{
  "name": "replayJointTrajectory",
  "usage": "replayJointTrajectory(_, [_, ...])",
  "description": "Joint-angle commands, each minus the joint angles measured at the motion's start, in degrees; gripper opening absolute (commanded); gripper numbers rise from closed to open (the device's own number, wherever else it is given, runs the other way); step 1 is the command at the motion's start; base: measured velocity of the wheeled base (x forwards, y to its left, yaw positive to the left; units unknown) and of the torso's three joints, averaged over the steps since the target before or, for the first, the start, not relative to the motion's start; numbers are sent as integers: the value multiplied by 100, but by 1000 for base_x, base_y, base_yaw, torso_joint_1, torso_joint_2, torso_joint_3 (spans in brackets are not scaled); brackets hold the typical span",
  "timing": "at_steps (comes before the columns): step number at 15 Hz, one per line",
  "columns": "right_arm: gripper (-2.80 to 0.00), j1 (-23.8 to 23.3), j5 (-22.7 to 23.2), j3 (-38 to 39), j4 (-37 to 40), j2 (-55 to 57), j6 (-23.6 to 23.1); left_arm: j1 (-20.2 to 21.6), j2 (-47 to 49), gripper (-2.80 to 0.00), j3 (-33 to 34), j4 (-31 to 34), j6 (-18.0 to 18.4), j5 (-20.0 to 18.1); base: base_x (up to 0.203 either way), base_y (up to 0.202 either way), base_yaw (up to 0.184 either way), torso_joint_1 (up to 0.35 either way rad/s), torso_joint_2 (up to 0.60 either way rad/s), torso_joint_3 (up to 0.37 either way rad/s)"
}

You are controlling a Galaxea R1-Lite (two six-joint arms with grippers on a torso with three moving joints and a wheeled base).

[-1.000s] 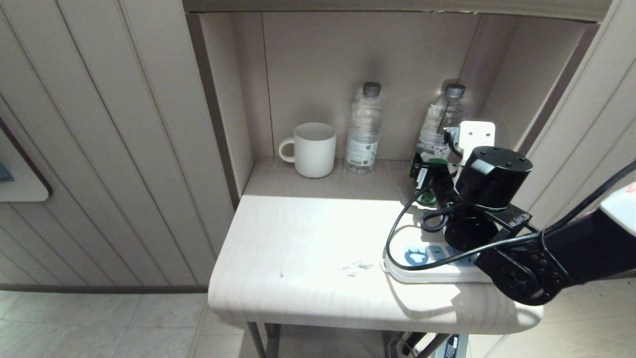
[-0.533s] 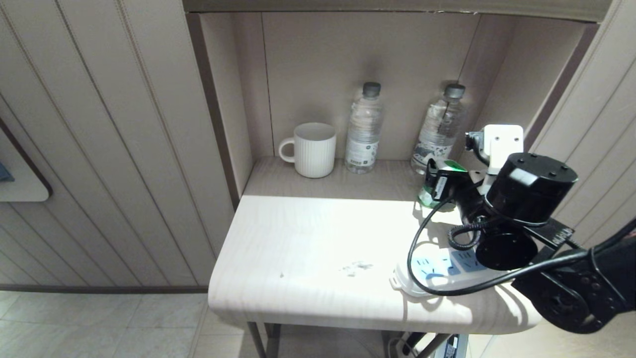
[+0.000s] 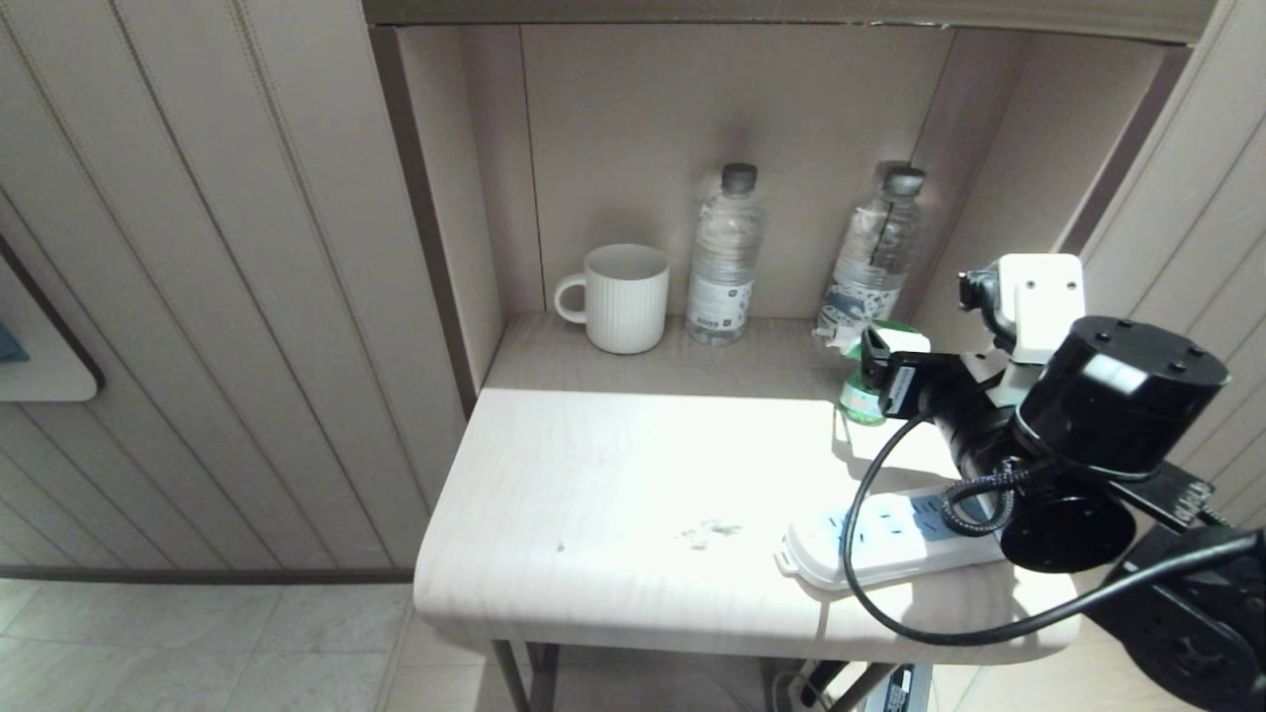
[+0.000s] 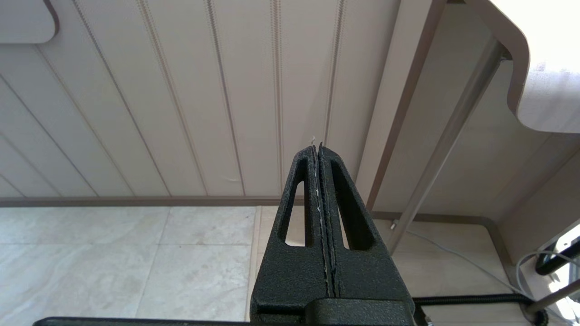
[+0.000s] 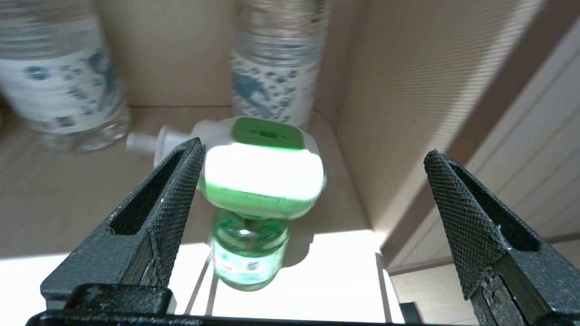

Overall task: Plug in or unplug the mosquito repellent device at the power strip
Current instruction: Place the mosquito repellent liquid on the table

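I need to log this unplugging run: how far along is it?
Done: the mosquito repellent device is out of the power strip and stands upright on the table by the water bottles. In hand: nothing; the right gripper has its fingers wide open, clear of the device. Left: only pulling the arm away. The left gripper hangs shut beside the table.

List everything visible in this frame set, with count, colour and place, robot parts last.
mosquito repellent device: one, white and green, standing on the table, unplugged, between open jaws
power strip: one, white, table's front right
water bottles: two, clear, alcove back
mug: one, white, alcove left
table: one, pale wood
right gripper: open, black, around the device
left gripper: shut, black, low beside the table
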Motion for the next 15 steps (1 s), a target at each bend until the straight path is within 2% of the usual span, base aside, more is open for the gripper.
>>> replayJointTrajectory(1, [0, 159, -31, -94, -38, 105, -2, 3, 9, -280, 0, 0, 0, 0, 0, 0, 0, 0, 0, 0])
replayJointTrajectory(5, [0, 330, -85, -225, -38, 194, -2, 3, 9, -280, 0, 0, 0, 0, 0, 0, 0, 0, 0, 0])
replayJointTrajectory(15, [0, 251, -85, -95, 146, -348, -213, -4, 9, -280, 0, 0, 0, 0, 0, 0, 0, 0, 0, 0])
